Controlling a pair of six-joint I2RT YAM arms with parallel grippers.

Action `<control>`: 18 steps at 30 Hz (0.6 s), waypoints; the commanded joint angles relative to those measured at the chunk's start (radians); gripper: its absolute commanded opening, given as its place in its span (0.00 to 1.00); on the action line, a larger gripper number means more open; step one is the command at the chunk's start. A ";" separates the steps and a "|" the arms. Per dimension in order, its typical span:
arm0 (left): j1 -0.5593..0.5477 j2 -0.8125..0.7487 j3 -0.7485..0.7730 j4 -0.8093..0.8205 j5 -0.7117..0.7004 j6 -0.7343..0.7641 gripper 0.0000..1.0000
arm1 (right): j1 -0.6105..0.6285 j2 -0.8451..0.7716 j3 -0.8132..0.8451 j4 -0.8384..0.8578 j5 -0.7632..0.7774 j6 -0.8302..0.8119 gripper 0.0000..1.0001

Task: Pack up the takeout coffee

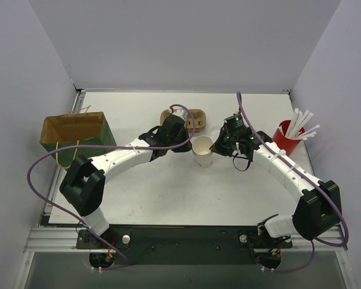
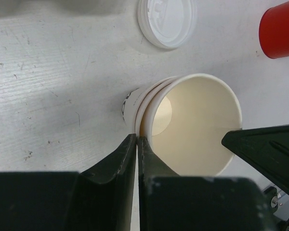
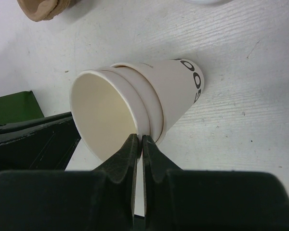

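A stack of three nested white paper cups (image 1: 203,150), tan inside, stands upright in the middle of the table with no lid on. My left gripper (image 1: 186,143) is at its left side. In the left wrist view the left gripper (image 2: 136,138) is shut on the wall of the stack (image 2: 192,125) at its rim. My right gripper (image 1: 219,146) is at the stack's right side. In the right wrist view the right gripper (image 3: 138,139) is shut on the rim of the stack (image 3: 149,96). One flat white lid (image 2: 167,21) lies on the table just beyond the cups.
A brown moulded cup carrier (image 1: 183,117) sits behind the left gripper. A green paper bag (image 1: 78,135) with a tan inside stands open at the left edge. A red cup (image 1: 286,138) of white straws stands at the right.
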 commanded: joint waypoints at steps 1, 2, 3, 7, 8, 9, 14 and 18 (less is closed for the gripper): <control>-0.018 0.017 0.036 -0.069 -0.005 0.047 0.13 | 0.016 -0.077 0.035 0.106 -0.054 0.038 0.00; -0.018 0.017 0.038 -0.072 -0.006 0.048 0.11 | 0.013 -0.081 0.031 0.111 -0.053 0.041 0.00; -0.018 0.016 0.039 -0.075 -0.008 0.052 0.08 | 0.010 -0.086 0.025 0.118 -0.056 0.043 0.00; -0.018 0.014 0.050 -0.090 -0.005 0.057 0.00 | -0.006 -0.106 0.019 0.138 -0.080 0.058 0.00; -0.018 0.011 0.052 -0.089 0.001 0.057 0.00 | -0.007 -0.103 0.021 0.138 -0.085 0.055 0.00; -0.020 -0.001 0.052 -0.079 0.012 0.057 0.00 | -0.007 -0.098 0.024 0.131 -0.086 0.053 0.00; -0.029 -0.024 0.078 -0.085 0.034 0.063 0.00 | 0.016 -0.066 0.021 0.148 -0.097 0.072 0.00; -0.050 -0.026 0.104 -0.133 -0.017 0.093 0.00 | 0.039 -0.032 0.062 0.151 -0.103 0.075 0.00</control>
